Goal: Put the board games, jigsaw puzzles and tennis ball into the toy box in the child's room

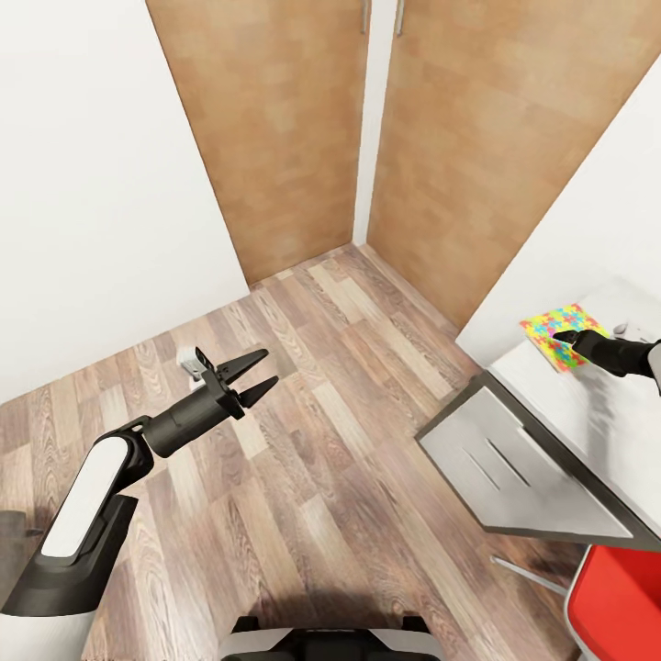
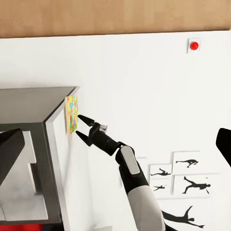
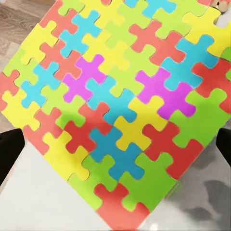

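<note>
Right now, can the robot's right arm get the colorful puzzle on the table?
Probably yes. The right gripper hangs open just over the jigsaw puzzle on the table, and nothing sits between them.

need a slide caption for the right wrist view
Right wrist camera looks down on the multicoloured jigsaw puzzle lying on the white table.

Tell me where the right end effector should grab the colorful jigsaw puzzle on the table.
The jigsaw puzzle lies flat on the white table, so there is no side to pinch from above. Its near corner points toward the right end effector, so probably come in low from the table's front edge and close one finger over and one under that corner.
</note>
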Robot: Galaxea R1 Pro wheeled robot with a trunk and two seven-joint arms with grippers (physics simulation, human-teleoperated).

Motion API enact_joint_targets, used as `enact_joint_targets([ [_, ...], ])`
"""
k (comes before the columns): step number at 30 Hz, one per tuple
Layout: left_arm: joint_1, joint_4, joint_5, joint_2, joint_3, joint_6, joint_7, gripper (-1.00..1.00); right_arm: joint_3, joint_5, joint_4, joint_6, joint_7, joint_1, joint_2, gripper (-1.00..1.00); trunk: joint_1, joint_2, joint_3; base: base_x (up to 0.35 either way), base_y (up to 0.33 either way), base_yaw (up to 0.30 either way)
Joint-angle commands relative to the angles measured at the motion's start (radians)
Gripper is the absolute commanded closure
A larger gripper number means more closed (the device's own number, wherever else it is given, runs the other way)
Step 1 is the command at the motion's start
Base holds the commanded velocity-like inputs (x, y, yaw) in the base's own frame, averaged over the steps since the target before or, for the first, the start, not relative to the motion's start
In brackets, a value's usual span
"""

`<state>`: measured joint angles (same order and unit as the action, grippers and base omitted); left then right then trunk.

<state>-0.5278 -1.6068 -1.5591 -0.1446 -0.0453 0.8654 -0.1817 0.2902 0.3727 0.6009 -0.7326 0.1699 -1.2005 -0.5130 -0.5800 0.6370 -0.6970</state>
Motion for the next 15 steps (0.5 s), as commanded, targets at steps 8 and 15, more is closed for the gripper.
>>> enact_joint_targets([
  [8, -0.001, 0.001, 0.004, 0.001, -0.001, 0.001, -0.004, -1.0, 0.004, -0.006, 0.0, -0.005, 0.006, -0.001, -0.004, -1.0, 0.0, 0.001, -0.001, 0.0, 0.0, 0.032],
  [15, -0.001, 0.0, 0.004, 0.002, -0.002, 0.001, -0.004, -1.0, 0.004, -0.006, 0.0, -0.005, 0.005, -0.001, -0.005, -1.0, 0.0, 0.001, -0.001, 0.0, 0.0, 0.009],
])
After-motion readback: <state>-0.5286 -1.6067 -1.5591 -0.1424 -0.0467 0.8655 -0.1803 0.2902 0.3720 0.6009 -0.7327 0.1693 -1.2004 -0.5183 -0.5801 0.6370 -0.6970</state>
